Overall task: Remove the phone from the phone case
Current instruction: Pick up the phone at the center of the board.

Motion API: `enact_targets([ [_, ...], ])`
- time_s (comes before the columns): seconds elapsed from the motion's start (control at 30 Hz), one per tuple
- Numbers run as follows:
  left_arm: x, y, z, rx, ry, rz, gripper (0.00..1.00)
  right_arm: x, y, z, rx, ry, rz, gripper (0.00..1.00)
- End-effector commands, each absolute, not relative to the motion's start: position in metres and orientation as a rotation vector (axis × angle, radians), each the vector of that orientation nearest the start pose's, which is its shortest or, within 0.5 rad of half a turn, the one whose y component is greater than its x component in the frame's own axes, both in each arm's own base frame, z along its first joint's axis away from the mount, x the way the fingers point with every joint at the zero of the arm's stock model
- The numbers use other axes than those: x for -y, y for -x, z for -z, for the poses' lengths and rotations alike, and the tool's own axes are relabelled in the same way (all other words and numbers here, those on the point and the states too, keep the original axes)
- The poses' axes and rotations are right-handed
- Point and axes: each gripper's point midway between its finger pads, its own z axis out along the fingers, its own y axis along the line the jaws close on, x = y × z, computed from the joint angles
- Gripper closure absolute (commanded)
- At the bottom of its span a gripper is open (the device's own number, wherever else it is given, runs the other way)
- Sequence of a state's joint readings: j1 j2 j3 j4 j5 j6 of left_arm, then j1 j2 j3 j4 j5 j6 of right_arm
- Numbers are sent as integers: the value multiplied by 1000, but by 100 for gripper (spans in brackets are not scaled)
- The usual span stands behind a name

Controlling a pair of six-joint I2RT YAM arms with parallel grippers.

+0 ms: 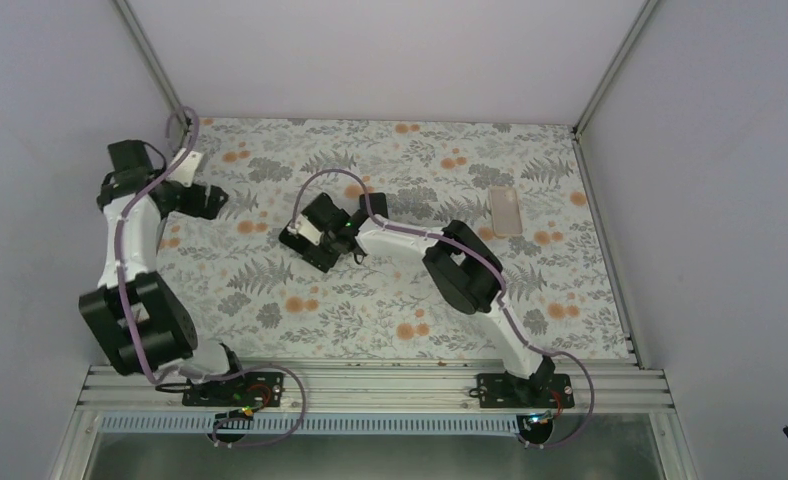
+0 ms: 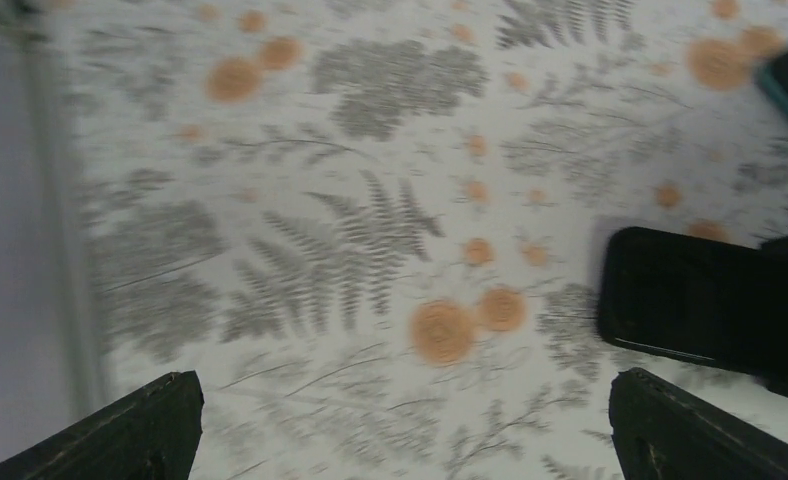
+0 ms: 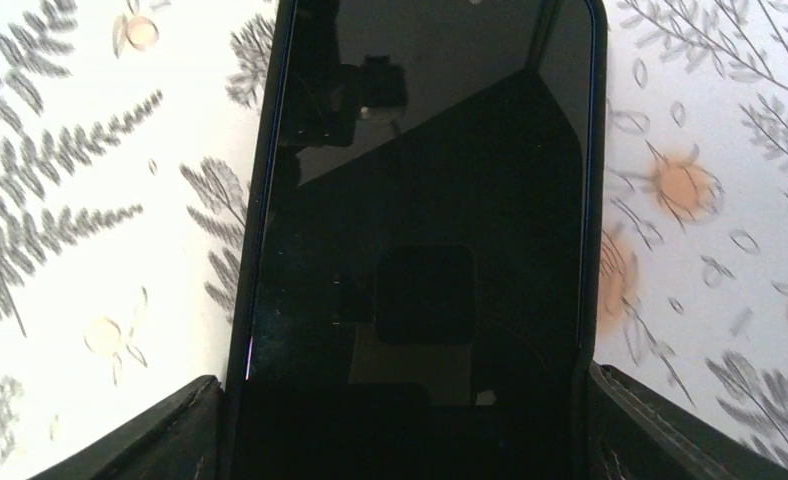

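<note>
Surface: the table (image 1: 270, 300) was covered from edge to edge by a white cloth printed with grey ferns and orange flowers.
Room: plain pale walls (image 1: 370, 50) closed the table on three sides, with slim metal posts (image 1: 150, 50) in the far corners and a metal rail (image 1: 370, 385) along the near edge, where both arm bases were fixed.
Phone: the phone (image 3: 420, 250) was at the middle of the table, under the right gripper, with its black glass screen facing up.
Phone direction: in the right wrist view its long axis ran straight away from the camera. In the top view it was mostly hidden by the gripper, so I could not tell its direction on the table.
Phone case: the phone case (image 1: 507, 211), black, was on the phone, under the right gripper. The phone was still in it.
Right gripper: the right gripper (image 3: 400, 380) was spread to the width of the phone, and its fingers (image 3: 170, 430) lay against both long edges.
Left gripper: the left gripper (image 2: 405, 385) was wide apart above the bare cloth at the far left and held nothing.
</note>
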State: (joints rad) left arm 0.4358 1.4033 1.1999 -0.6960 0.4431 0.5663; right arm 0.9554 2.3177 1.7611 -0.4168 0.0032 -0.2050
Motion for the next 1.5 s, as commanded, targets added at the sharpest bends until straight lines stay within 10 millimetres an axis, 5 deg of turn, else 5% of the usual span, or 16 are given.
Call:
enact_targets([
  [0.0, -34, -373, -177, -2405, -497, 365, 0, -456, -341, -65, -2076, 1399, -163, 34],
  [0.3, 55, -395, -142, -2476, -583, 909, 0, -454, -348, -151, -1961, 1297, -174, 33],
  [0.63, 106, -399, -143, -2397, -620, 1323, 4, -470, -356, -186, -1895, 1254, -222, 32],
  [0.73, 113, -397, -155, -2349, -614, 1458, 22, -474, -358, -191, -1883, 1244, -234, 32],
  [0.83, 116, -401, -162, -2309, -614, 1501, 62, -476, -360, -194, -1876, 1236, -234, 31],
  [1.1, 123, -397, -170, -2233, -595, 1580, 96, -473, -363, -194, -1877, 1234, -246, 28],
  [1.27, 135, -389, -180, -2219, -725, 1511, 97, -453, -348, -199, -1904, 1353, -420, 2],
  [1.37, 155, -379, -192, -2190, -924, 1398, 98, -426, -326, -210, -1909, 1477, -710, 0],
  [1.47, 178, -373, -219, -2092, -1095, 1308, 98, -379, -310, -236, -1807, 1559, -977, 0],
])
